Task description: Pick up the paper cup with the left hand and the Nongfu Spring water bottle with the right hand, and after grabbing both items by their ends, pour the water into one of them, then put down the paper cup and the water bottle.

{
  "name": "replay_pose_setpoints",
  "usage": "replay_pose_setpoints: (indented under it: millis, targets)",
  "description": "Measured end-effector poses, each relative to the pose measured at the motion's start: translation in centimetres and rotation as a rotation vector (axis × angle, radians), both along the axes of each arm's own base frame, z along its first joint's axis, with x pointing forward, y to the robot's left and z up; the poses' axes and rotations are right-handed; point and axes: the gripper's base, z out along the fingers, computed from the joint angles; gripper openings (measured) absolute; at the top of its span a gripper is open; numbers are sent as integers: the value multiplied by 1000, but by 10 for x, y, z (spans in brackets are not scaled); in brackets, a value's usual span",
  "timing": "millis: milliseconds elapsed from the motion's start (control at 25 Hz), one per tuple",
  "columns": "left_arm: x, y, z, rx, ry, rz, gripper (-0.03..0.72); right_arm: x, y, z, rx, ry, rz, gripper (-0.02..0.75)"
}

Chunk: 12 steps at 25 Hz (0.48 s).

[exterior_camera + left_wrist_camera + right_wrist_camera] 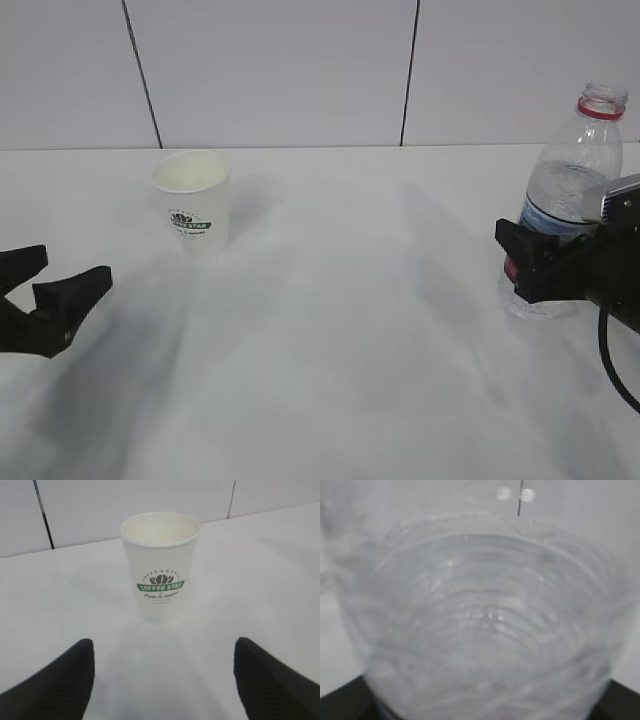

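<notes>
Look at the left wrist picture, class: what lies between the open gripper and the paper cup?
Nothing but bare white table. In the left wrist view the left gripper has its fingers spread, with the paper cup upright ahead of them, untouched.

Matt paper cup [160,565], clear glossy ribbed plastic bottle [565,190]

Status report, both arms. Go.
Left end effector open, short of paper cup. Right end effector around water bottle, bottle on table. Nothing between left and cup.
</notes>
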Motion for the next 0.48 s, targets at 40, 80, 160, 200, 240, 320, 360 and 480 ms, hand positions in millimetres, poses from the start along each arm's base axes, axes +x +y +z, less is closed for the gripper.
replay_pose_setpoints:
  millis: [40,80,160,200,240,320,360,480]
  targets:
    - [4,-2,0,-27,8,-6,655,0,0,0,0,0,0,522]
    - [9,-4,0,-41,7,-24,655,0,0,0,0,0,0,522]
    - [18,-9,-3,-49,14,-73,655,0,0,0,0,0,0,522]
    - [22,-11,-3,-51,12,-93,655,0,0,0,0,0,0,522]
    - [26,-13,-4,-50,10,-112,655,0,0,0,0,0,0,521]
    - [34,-15,-4,-52,2,-137,654,0,0,0,-1,0,3,521]
    - [38,-16,-3,-49,-5,-148,654,0,0,0,-1,0,5,521]
    - [48,-14,-3,-37,5,-164,652,0,0,0,-2,0,6,521]
